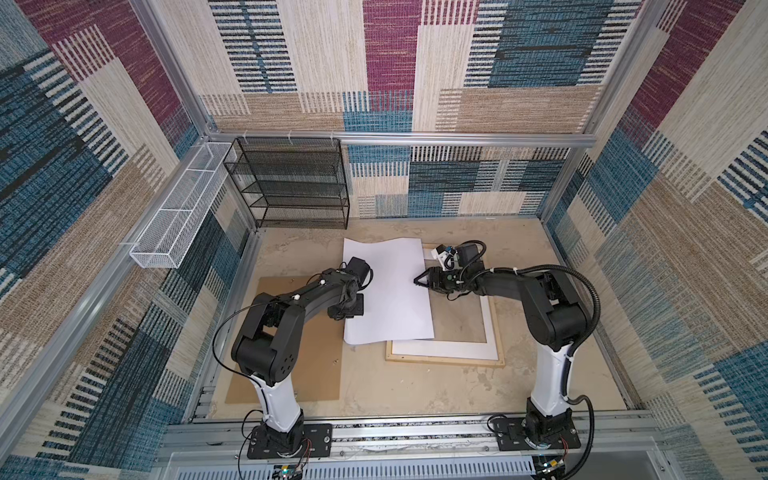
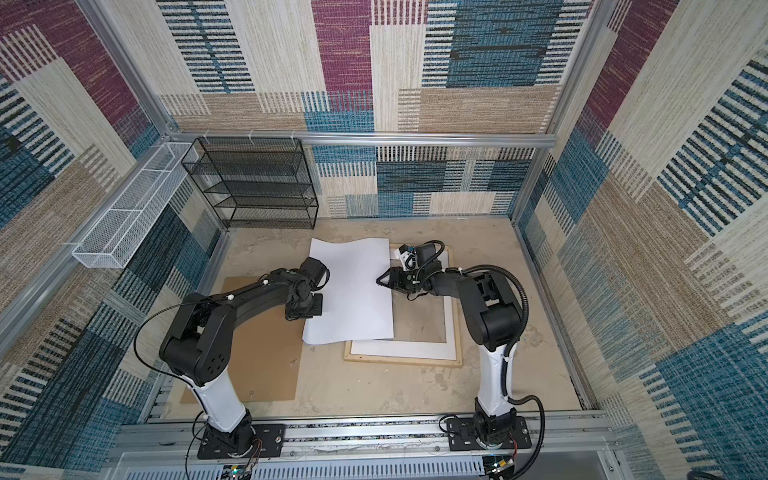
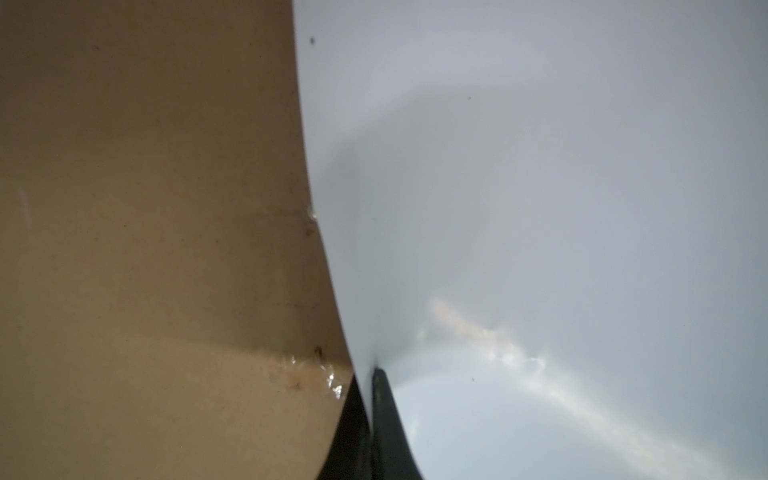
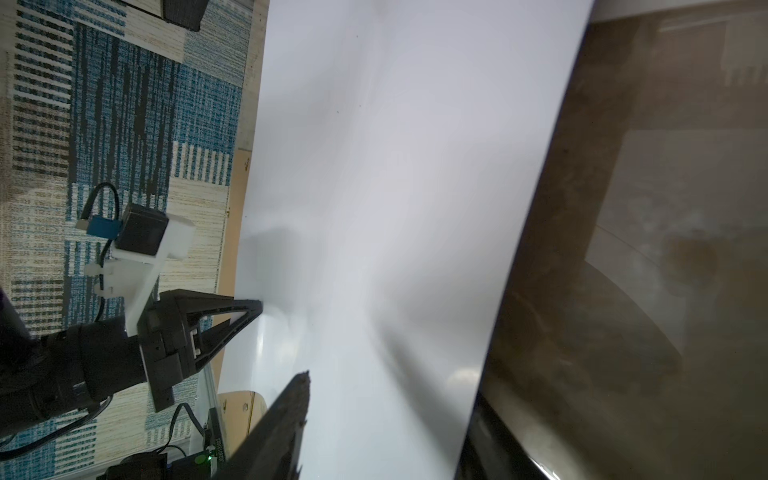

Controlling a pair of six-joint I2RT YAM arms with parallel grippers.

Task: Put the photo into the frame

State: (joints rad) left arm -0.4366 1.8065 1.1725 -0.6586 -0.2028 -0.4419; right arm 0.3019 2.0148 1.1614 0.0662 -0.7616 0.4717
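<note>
White back upward on the photo (image 1: 386, 291), lifted and bowed above the table (image 1: 415, 395), overlapping the left part of the frame (image 1: 444, 363) but neither squared to it nor lying inside. Pinched at its left edge by the left gripper (image 4: 255, 305), fingers pressed together on the paper in both wrist views. Straddled at its right edge by the right gripper (image 1: 417, 280): jaws apart, one finger above the sheet and one beneath, nothing clamped as yet. Seated inside the wooden strips: the white mat (image 1: 444, 349). Flat on the left, partly under the left arm: the brown backing board (image 1: 291, 365). Judged roughly midway: paper off the table and over the frame, not laid down. Left to do, by the look of it: shifting toward the right arm's side, lining up with the strips, lowering flat onto the mat, letting go. Hidden: the printed side, facing down, so no telling its orientation; the left fingertips in both top views, behind the wrist; the frame's far-left corner, under the sheet. Hard to make out: contact or clearance between the paper's near-left corner and the table; any pane under the mat, hinted at only by blurred reflections in the right wrist view.
</note>
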